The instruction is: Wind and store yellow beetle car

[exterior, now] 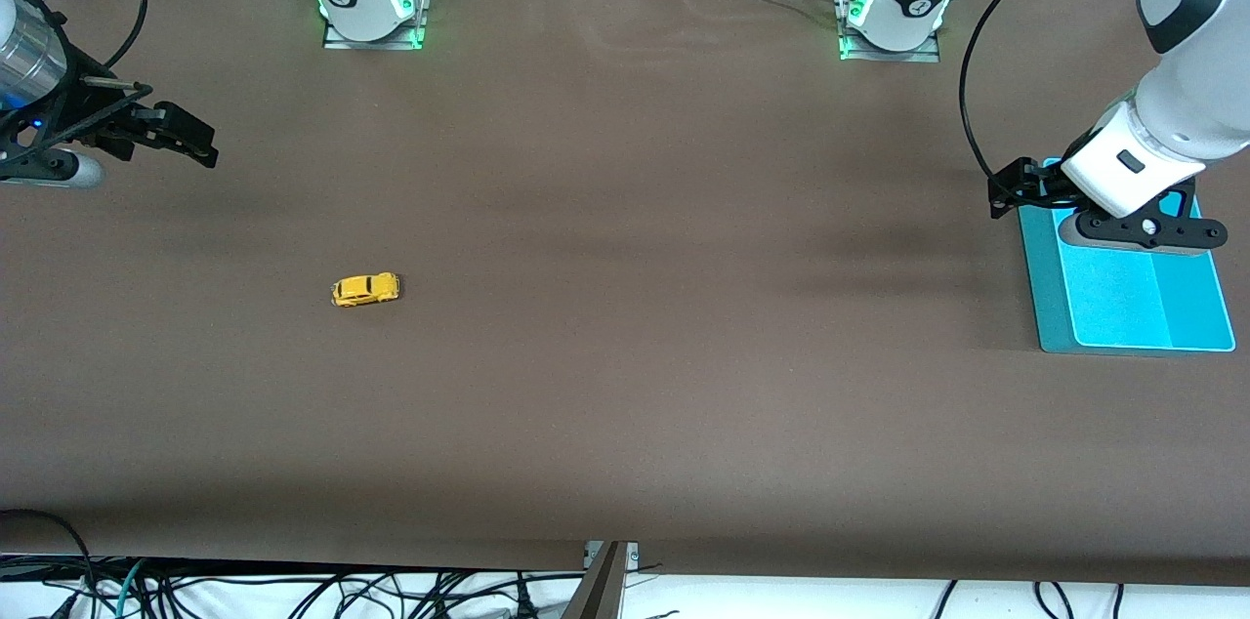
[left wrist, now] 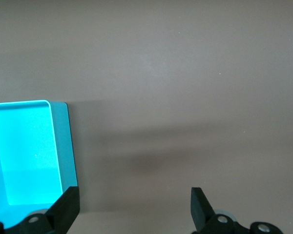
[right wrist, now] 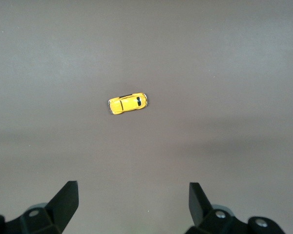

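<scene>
The brown tabletop (exterior: 625, 209) spreads wide and bare, with open room on every side of the yellow beetle car (exterior: 366, 289). Its near edge runs along the bottom of the front view, above a tangle of cables; the two arm bases stand along its farther edge.

Counted: one car, one turquoise tray (exterior: 1133, 307), two arms, each with one tool.

The turquoise tray lies at the left arm's end of the tabletop, close to that end's edge. It is shallow with a raised rim, and its inside shows nothing in it.

The yellow beetle car sits on its wheels on the tabletop, toward the right arm's end and well apart from the tray. Its length runs along the tabletop's long direction.

The right tool (exterior: 186, 136) hangs in the air over the tabletop at the right arm's end, its fingers spread wide and holding nothing. In the right wrist view the car (right wrist: 129, 103) lies on the tabletop ahead of the right tool (right wrist: 133, 200), about in line with the gap between the fingers, well clear of both.

The left tool (exterior: 1006, 185) hovers over the edge of the tray, fingers likewise wide apart and empty. In the left wrist view the tray's corner (left wrist: 63, 146) sits beside one finger (left wrist: 66, 204).
</scene>
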Controlling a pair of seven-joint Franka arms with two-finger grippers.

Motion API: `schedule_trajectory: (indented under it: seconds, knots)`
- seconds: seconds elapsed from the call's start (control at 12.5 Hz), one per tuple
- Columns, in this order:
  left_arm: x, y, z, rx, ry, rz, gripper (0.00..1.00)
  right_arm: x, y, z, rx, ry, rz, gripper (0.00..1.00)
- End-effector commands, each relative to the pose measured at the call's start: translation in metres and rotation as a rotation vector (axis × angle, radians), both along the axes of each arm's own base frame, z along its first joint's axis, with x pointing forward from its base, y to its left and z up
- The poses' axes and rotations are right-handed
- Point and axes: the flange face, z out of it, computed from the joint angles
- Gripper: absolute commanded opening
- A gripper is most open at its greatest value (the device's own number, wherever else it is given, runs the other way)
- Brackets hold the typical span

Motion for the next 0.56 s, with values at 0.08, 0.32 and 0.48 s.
schedule_trajectory:
  seconds: [0.08, 0.32, 0.48]
  knots:
    - [0.0027, 0.0007, 0.0053, -0.002, -0.006, 0.008, 1.00, -0.0011, -0.0016, 0.0020, -0.007, -0.016, 0.007, 1.00]
    - [0.0027, 0.0007, 0.0053, -0.002, -0.006, 0.008, 1.00, -0.0001, -0.0016, 0.0020, -0.007, -0.013, 0.012, 1.00]
    - [0.0028, 0.0052, 0.0062, -0.002, -0.008, 0.011, 1.00, -0.0003, -0.0019, 0.0030, -0.010, -0.017, 0.015, 1.00]
